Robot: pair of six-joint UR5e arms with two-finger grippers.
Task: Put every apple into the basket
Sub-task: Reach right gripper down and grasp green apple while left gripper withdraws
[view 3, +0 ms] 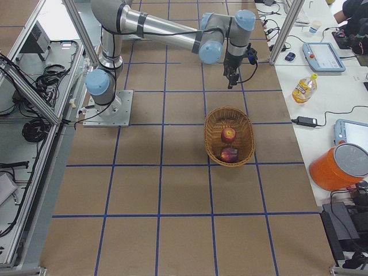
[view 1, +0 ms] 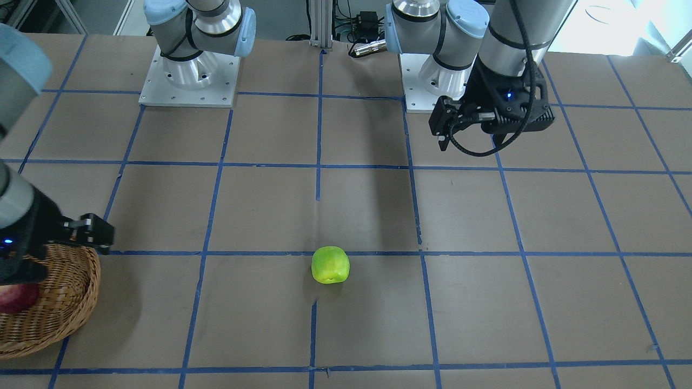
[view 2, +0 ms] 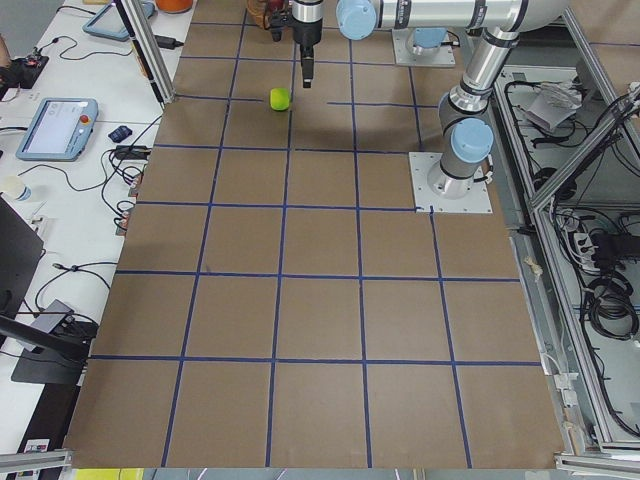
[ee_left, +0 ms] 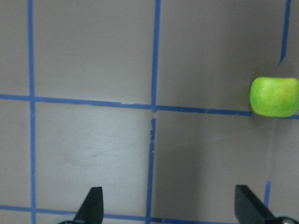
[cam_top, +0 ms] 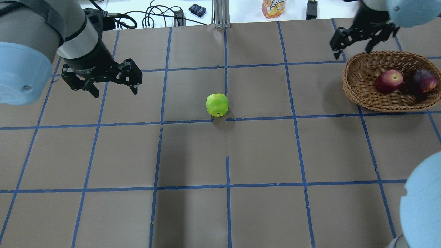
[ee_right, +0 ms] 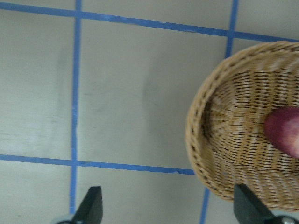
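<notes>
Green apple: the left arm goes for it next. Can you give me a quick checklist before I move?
1. Green apple sits free on the table, nothing touching it: ok.
2. Left gripper is open and empty: ok.
3. Left gripper is lined up over the green apple: not ok. It hangs off to one side, and the left wrist view shows the apple at its right edge.
4. Basket has room. The red apple and maroon apple leave bare wicker at one end: ok.
5. Right gripper, open and empty, is by the basket's rim. Whether it will crowd the drop: cannot tell.
</notes>
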